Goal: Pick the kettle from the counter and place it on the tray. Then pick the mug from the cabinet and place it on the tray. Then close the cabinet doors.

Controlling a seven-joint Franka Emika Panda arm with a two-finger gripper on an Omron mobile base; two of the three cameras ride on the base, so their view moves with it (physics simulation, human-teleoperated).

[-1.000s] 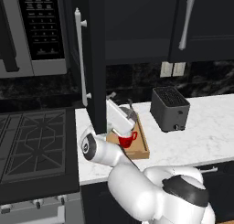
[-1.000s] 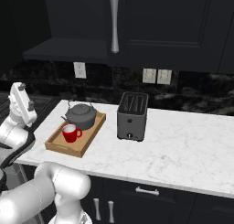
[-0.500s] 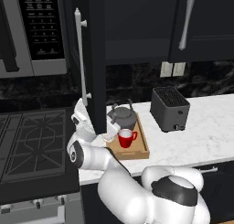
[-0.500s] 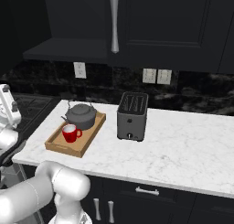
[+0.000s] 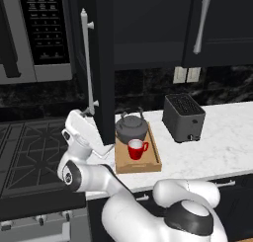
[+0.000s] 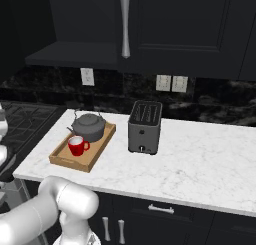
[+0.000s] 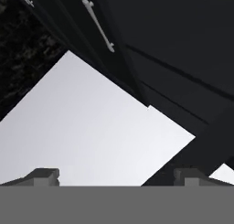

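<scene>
A rectangular light brown wooden tray (image 5: 148, 165) is seen on the white marble-patterned worktop (image 5: 222, 142), carrying a squat dark grey metal kettle (image 5: 131, 128) and, in front of it, a small bright red mug (image 5: 136, 149) (white inside). A tall black cabinet door (image 5: 104, 63) stands open, edge-on, just left of the tray. A boxy dark grey toaster (image 5: 184, 117) sits to the right.

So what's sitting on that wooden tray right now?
On the light brown wooden tray stand a squat dark grey metal kettle at the back and a small bright red mug in front. The tray floor beneath them is covered.
</scene>
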